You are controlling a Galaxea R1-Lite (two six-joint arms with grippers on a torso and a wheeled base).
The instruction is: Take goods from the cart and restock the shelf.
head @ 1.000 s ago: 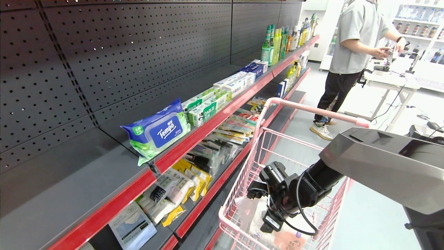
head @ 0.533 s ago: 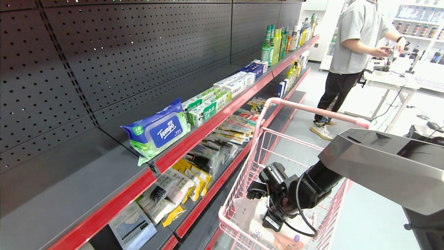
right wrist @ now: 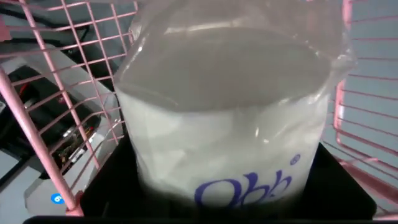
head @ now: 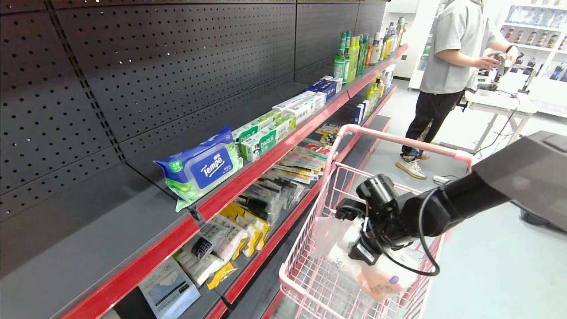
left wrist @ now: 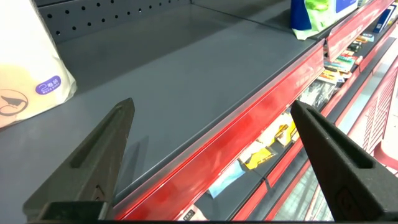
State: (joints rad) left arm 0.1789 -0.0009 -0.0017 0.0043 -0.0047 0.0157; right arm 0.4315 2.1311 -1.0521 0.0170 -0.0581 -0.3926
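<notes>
1. The white pack in clear wrap is at the lower centre of your head view, over the basket of the pink cart.
2. Your right tool is clamped on that pack, with the cart's wire walls around it.
3. Your left tool stands wide with nothing between its fingers, above the grey top board of the shelf.
4. A second white pack rests on that board near the left tool.
5. A blue wipes pack lies at the shelf's red edge, left of centre in your head view.
</notes>
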